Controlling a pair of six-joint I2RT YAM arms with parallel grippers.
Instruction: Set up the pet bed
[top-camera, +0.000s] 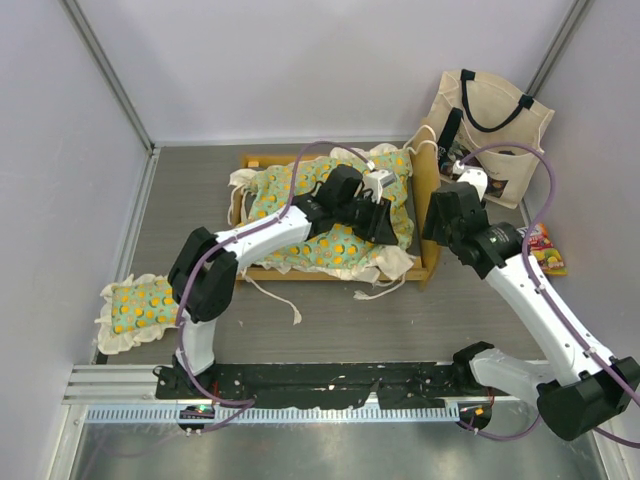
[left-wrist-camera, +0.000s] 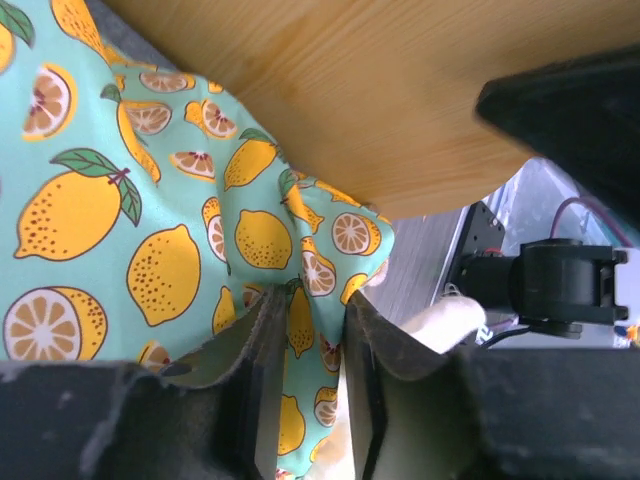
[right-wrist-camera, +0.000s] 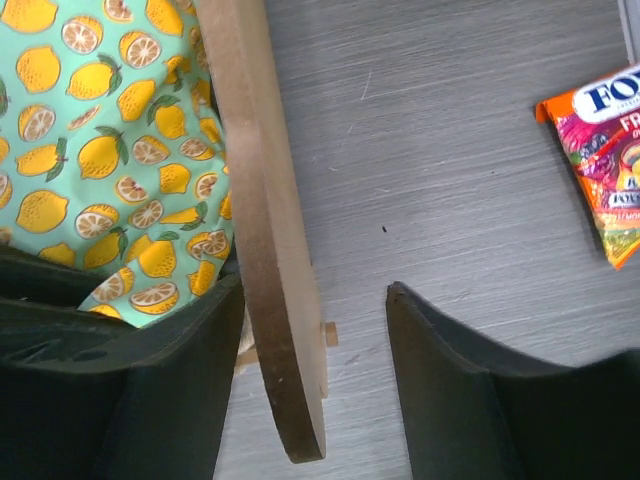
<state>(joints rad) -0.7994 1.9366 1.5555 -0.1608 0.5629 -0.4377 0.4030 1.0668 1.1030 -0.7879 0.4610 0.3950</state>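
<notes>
The pet bed's light-wood frame (top-camera: 262, 160) stands mid-table, its curved headboard (top-camera: 426, 200) to the right. The lemon-print mattress cushion (top-camera: 270, 195) lies inside it, with cream ruffles and ties spilling over the near rail. My left gripper (top-camera: 385, 225) is low over the cushion's right end by the headboard. In the left wrist view its jaws (left-wrist-camera: 310, 297) stand slightly apart, open, with a fold of the cushion (left-wrist-camera: 100, 210) between them. My right gripper (right-wrist-camera: 315, 290) is open and straddles the headboard (right-wrist-camera: 262, 250), one finger on the cushion (right-wrist-camera: 90, 150) side, the other outside.
A small matching ruffled pillow (top-camera: 140, 305) lies at the near left. A cream tote bag (top-camera: 490, 125) leans on the back right wall. A colourful snack packet (top-camera: 545, 250) lies right of the bed, also in the right wrist view (right-wrist-camera: 605, 150). Walls close in the table.
</notes>
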